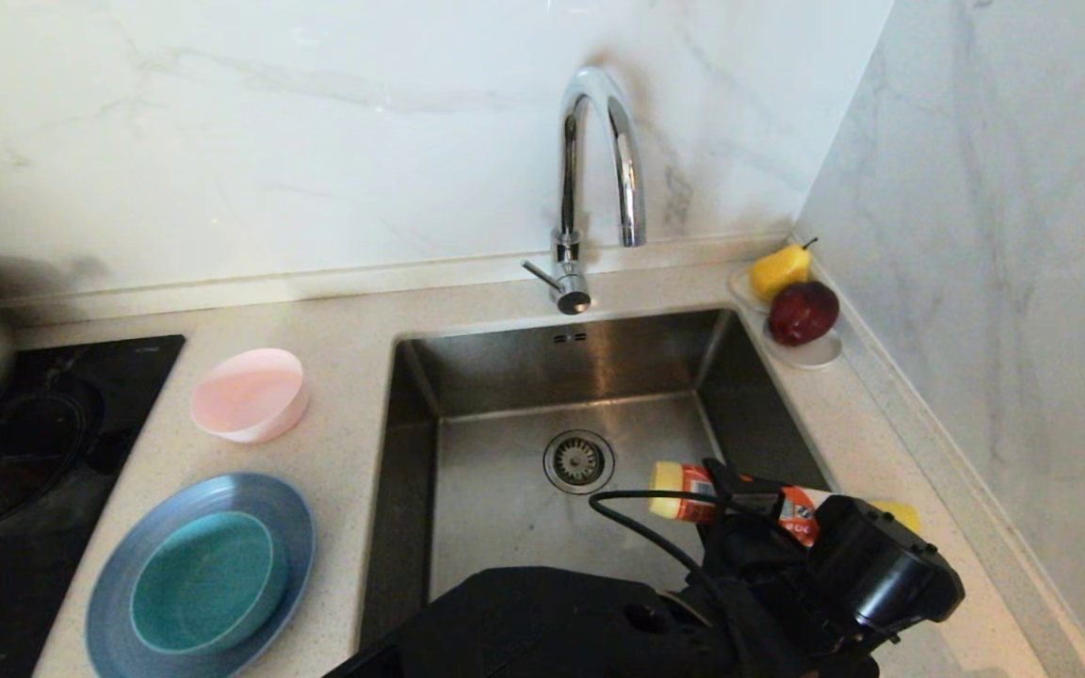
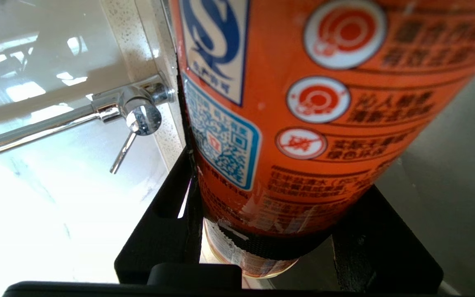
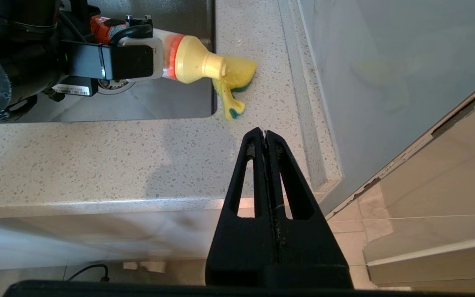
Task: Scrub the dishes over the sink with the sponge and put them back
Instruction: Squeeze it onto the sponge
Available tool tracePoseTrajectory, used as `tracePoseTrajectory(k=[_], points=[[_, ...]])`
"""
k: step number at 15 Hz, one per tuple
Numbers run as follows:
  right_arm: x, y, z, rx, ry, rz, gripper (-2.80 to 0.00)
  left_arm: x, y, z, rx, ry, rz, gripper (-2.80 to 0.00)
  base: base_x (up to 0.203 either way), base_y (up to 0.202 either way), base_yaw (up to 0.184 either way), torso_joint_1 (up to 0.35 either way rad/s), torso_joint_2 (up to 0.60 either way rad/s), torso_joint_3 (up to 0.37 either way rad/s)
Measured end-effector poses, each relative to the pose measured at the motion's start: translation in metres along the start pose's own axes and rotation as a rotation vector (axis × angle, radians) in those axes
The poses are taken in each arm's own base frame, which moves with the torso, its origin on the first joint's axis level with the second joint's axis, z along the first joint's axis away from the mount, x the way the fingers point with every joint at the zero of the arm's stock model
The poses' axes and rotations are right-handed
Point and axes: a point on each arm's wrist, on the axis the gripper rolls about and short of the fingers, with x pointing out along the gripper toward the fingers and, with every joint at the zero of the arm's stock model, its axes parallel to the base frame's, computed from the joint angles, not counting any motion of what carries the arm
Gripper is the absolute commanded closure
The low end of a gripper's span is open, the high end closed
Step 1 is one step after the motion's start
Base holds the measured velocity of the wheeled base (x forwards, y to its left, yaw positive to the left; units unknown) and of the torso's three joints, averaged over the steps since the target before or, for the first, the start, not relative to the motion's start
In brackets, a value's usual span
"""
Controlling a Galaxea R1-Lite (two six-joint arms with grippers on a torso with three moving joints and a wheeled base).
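Head view: the left end effector [image 1: 740, 499] grips an orange bottle [image 1: 693, 492], lying level over the sink [image 1: 505, 508], its yellow cap toward the sponge [image 3: 237, 76] on the table [image 1: 345, 433] right of the basin. The teal bowl [image 1: 208, 582] sits in the plate [image 1: 109, 584] left of the sink, the pink bowl [image 1: 249, 394] beyond. The right end effector [image 3: 265, 134] hangs closed and empty, off the table's front edge.

Teal bowl [image 1: 205, 581] nested in grey-blue plate [image 1: 119, 574], countertop.
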Motion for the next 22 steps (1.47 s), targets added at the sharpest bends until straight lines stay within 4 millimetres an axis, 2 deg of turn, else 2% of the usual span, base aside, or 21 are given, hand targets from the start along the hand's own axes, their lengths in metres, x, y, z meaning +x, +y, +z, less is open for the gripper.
tracePoseTrajectory(k=[7,19,22], points=[[0.0,0.0,0.0,0.0,0.0,0.0,0.0,0.0077,0.0047,-0.0003,-0.065,0.006,0.021,0.0,0.0,0.0,0.0,0.0,0.0,0.0],[0.0,0.0,0.0,-0.001,0.0,0.0,0.0,0.008,0.0056,-0.0003,-0.074,0.005,0.024,0.0,0.0,0.0,0.0,0.0,0.0,0.0],[0.0,0.0,0.0001,-0.001,-0.001,0.0,0.0,0.0076,0.0094,0.0003,-0.131,-0.005,0.033,0.0,0.0,0.0,0.0,0.0,0.0,0.0]])
